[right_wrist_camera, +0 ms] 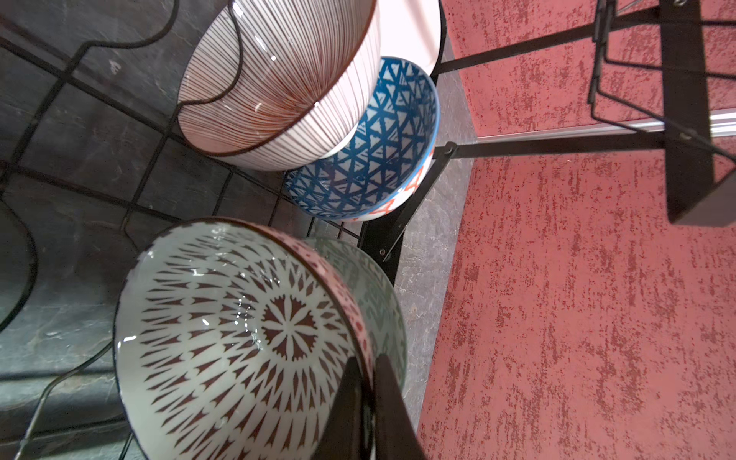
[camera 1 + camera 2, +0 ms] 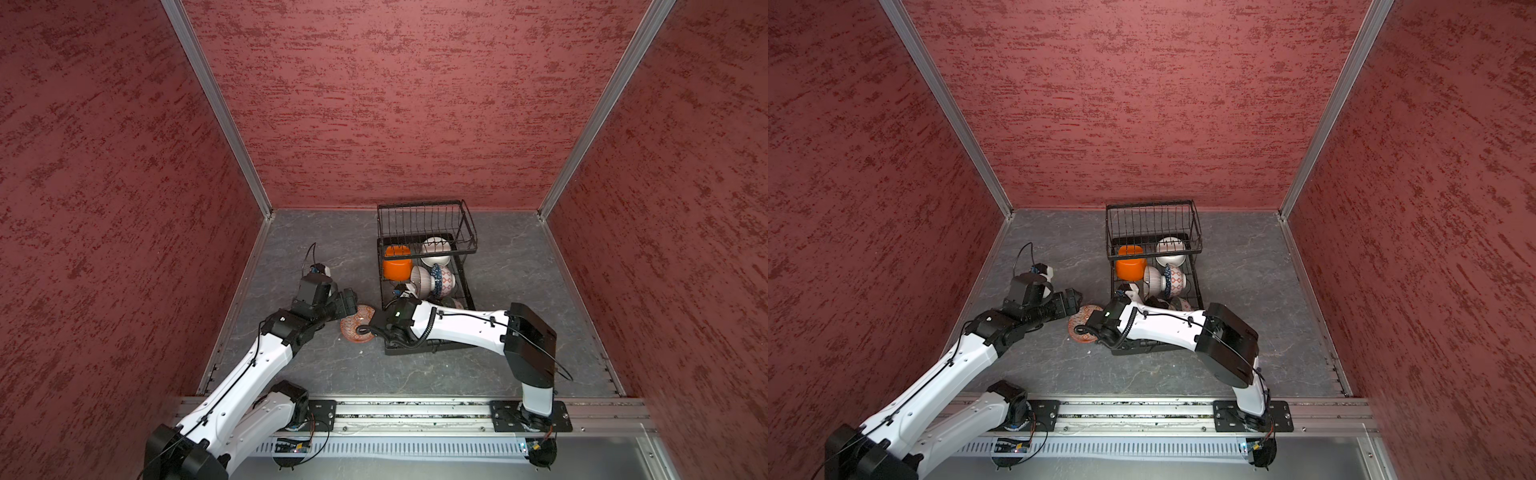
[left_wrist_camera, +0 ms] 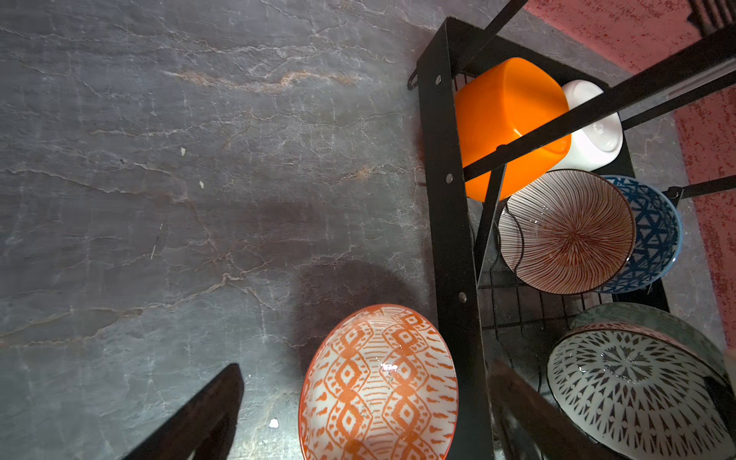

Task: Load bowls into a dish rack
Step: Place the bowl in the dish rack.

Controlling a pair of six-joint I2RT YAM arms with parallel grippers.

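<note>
Right claw (image 1: 366, 382) is clamped on a star-patterned bowl (image 1: 239, 330) by its rim, likely to stand it edgewise in the dish rack (image 2: 419, 204).

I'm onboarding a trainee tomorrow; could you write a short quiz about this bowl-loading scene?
1. True or false: the orange-patterned bowl sits inside the dish rack.
2. The right end effector is shut on: A a mug; B the star-patterned bowl's rim; C nothing.
3. Fill in: in the right wrist view, the striped bowl partly hides the ____-patterned bowl.
Key: 1 false, it is outside, beside the rack; 2 B; 3 blue, the blue-patterned bowl.
</note>
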